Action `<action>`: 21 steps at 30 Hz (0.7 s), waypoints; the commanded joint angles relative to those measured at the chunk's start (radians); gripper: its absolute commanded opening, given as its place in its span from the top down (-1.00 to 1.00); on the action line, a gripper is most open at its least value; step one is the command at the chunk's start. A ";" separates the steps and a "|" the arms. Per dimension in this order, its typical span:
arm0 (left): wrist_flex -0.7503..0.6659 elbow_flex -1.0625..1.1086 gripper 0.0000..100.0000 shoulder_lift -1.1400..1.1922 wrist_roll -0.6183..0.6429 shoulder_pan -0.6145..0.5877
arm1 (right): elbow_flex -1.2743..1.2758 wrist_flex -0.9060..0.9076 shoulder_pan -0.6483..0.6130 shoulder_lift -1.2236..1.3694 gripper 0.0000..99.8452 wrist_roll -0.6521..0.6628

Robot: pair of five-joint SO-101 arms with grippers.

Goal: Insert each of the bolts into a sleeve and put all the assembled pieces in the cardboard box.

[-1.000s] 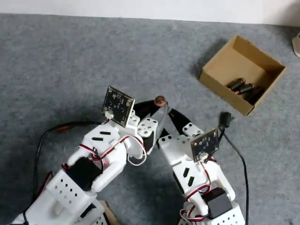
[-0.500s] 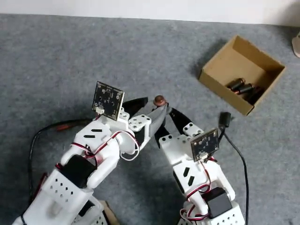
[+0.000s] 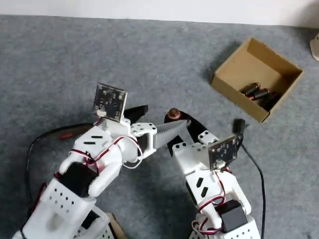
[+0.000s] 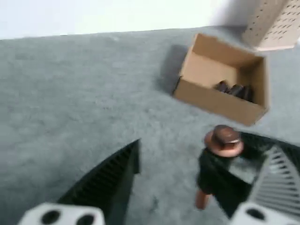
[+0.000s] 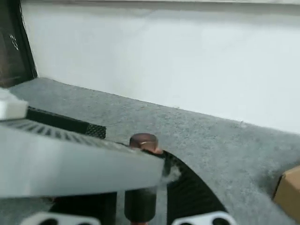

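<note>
A copper-headed bolt (image 3: 173, 113) stands upright in a black sleeve (image 4: 213, 174), its copper tip poking out below. My right gripper (image 3: 175, 121) is shut on this piece and holds it above the grey carpet; the right wrist view shows the sleeve (image 5: 139, 202) between its black fingers. My left gripper (image 3: 167, 116) is open around the piece. Its black finger (image 4: 110, 180) is well to one side, and its grey finger (image 4: 276, 171) is close beside the right gripper. The cardboard box (image 3: 234, 84) sits at the far right with a few assembled pieces (image 3: 256, 91) inside.
A black cable (image 3: 251, 154) trails beside the right arm, and a red and black cable (image 3: 60, 135) runs left of the left arm. A white perforated object (image 4: 276, 21) stands behind the box (image 4: 213, 101). A white wall borders the carpet's far edge.
My left arm has drawn back to the left and its fingers have spread away from the bolt. The right gripper, still holding the piece, has shifted slightly towards the front.
</note>
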 commanded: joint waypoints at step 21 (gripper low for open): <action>0.104 -0.031 0.21 -0.001 0.221 -0.077 | -0.202 0.160 0.269 0.317 0.99 -0.107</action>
